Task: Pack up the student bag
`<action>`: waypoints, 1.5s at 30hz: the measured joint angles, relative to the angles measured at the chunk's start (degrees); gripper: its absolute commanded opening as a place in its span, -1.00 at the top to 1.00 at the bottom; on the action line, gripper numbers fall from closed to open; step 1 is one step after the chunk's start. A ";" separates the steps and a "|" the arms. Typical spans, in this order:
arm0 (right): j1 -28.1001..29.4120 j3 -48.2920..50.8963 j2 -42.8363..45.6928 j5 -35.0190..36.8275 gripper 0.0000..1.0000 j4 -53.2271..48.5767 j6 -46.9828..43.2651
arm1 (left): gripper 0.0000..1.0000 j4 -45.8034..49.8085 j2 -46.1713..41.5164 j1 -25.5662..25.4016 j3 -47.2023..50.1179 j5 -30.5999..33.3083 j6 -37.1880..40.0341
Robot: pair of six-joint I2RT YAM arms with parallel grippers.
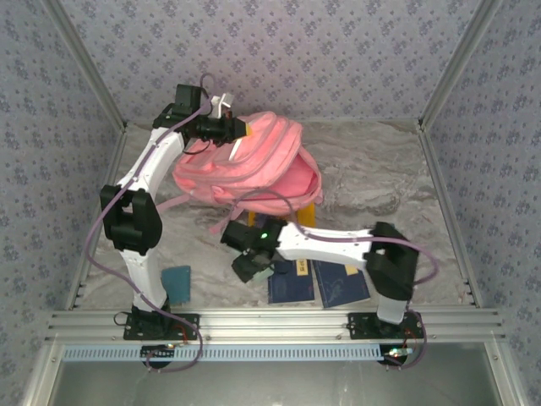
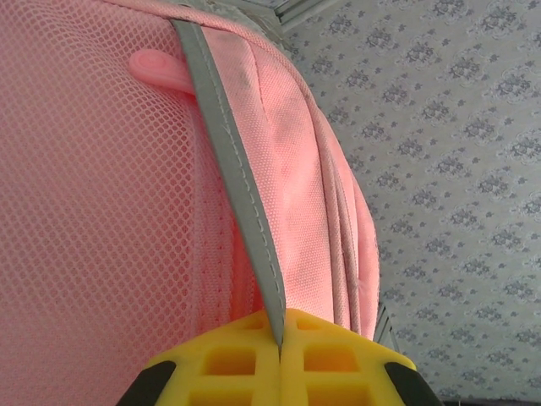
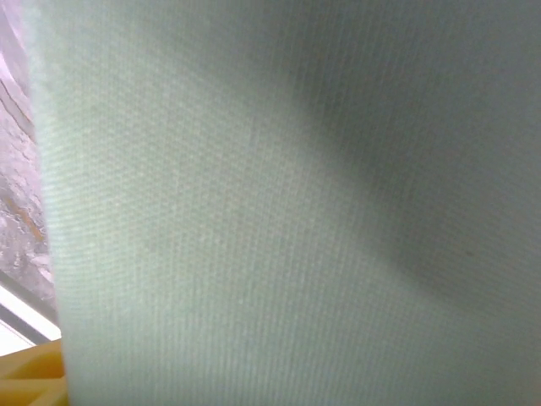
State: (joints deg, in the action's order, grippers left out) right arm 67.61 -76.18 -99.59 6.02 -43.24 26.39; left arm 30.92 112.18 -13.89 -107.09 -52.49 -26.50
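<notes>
The student bag [image 1: 254, 165], large, soft and pink, lies at the back middle of the table with its top raised. My left gripper [image 1: 243, 128] is at the bag's top left, and its yellow fingers [image 2: 338, 355] are shut on a grey reflective strip [image 2: 228, 144] of the bag [image 2: 101, 186]. My right gripper [image 1: 254, 267] is low over the table in front of the bag, at a pale grey-green fabric thing [image 1: 265, 272]. That fabric [image 3: 279, 220] lies right against the right wrist camera and hides the jaws, with a bit of yellow finger [image 3: 30, 376] at the bottom left.
Two dark blue books [image 1: 292, 283] [image 1: 342, 283] lie near the front edge under the right arm. A teal thing [image 1: 177, 282] lies by the left arm's base. Something yellow [image 1: 308, 211] sticks out under the bag's right side. Patterned walls close in the table.
</notes>
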 measured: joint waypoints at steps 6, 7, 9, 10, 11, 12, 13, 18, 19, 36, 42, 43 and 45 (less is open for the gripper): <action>-12.31 12.98 20.81 2.34 -0.37 2.78 1.55 | 1.00 -0.90 -0.13 0.04 0.00 -2.08 0.55; -14.67 14.84 24.24 2.99 -0.35 2.89 1.75 | 1.00 -1.07 -0.22 0.04 0.00 -2.45 0.57; -18.73 17.99 30.42 3.23 -0.34 2.93 2.10 | 1.00 -1.18 -0.46 0.02 0.00 -3.32 0.85; -21.24 19.17 33.29 2.95 -0.34 2.91 2.12 | 1.00 -1.14 -0.61 -0.07 0.00 -3.82 1.25; -24.09 20.00 35.85 2.43 -0.34 2.91 2.12 | 1.00 -1.09 -0.79 -0.20 0.00 -4.17 1.86; -26.49 20.37 37.42 1.84 -0.35 2.91 2.12 | 1.00 -1.05 -0.98 -0.42 0.00 -4.57 2.45; -28.74 20.50 38.32 1.11 -0.35 2.95 2.05 | 1.00 -0.90 -1.09 -0.63 0.00 -4.92 3.15; -37.75 20.24 36.00 -5.70 -0.37 3.96 0.72 | 1.00 0.79 -1.51 -2.75 0.00 -7.78 6.51; -38.40 19.89 34.67 -6.80 -0.37 4.11 0.46 | 1.00 0.90 -1.55 -2.99 0.00 -8.37 6.91; -41.99 4.59 0.02 -30.36 -0.47 29.38 14.67 | 1.00 -0.46 -5.03 -2.62 2.60 -15.50 9.99; -41.03 4.44 -11.19 -32.57 -0.57 52.81 35.12 | 1.00 -0.94 -5.03 -2.36 2.60 -15.91 10.01; -40.76 4.09 -12.59 -32.24 -0.60 55.45 37.73 | 1.00 -1.01 -5.03 -2.34 2.60 -16.09 10.01; -40.09 1.99 -16.22 -31.95 -0.73 59.08 42.25 | 1.00 -1.07 -5.03 -2.29 2.60 -16.31 10.01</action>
State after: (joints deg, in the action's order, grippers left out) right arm 27.53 -74.19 -115.81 -25.93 15.84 68.64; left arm 29.85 107.15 -16.19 -104.49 -68.79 -16.49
